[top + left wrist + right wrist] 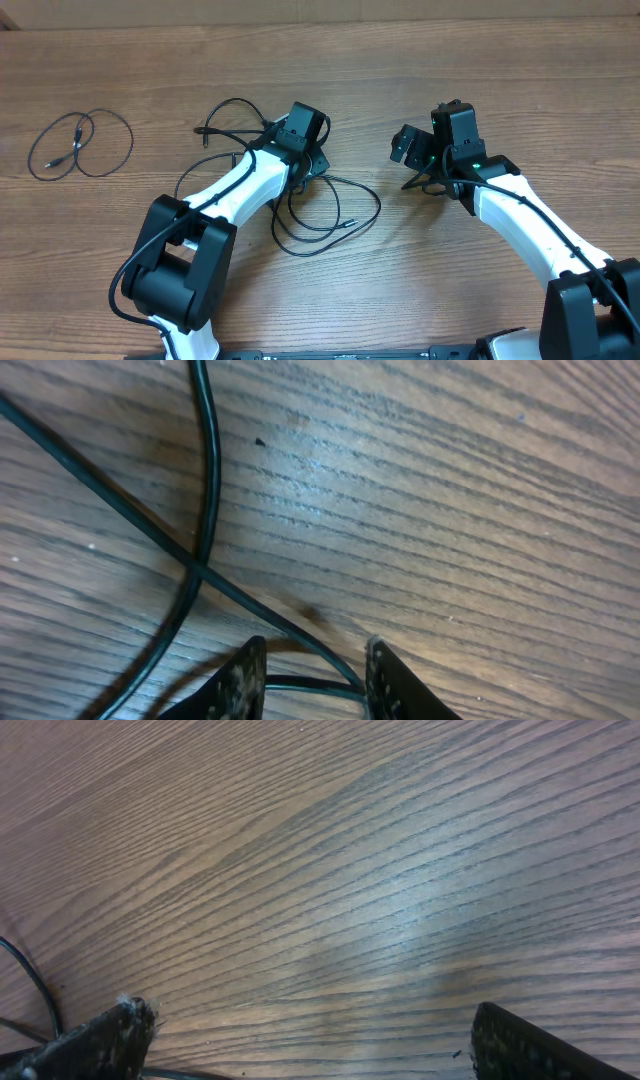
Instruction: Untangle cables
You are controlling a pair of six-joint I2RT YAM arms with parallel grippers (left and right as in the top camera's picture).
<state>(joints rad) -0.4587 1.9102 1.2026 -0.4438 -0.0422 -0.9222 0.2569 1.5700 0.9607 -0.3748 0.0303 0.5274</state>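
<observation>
Your left claw [312, 685], narrowed but not closed, straddles strands of the cables [195, 570] tangled right under it, the right claw [310, 1035] wide and empty well apart from it; close now and you may pinch two strands, dragging the knot tighter.

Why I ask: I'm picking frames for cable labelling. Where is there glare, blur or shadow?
Overhead: even light, sharp, the cables crisp, shadows soft. Left wrist: pale glare on the table; the left fingers are dark and soft-edged. Right wrist: a broad sheen mid-frame; the right fingers blur at the corners.
</observation>
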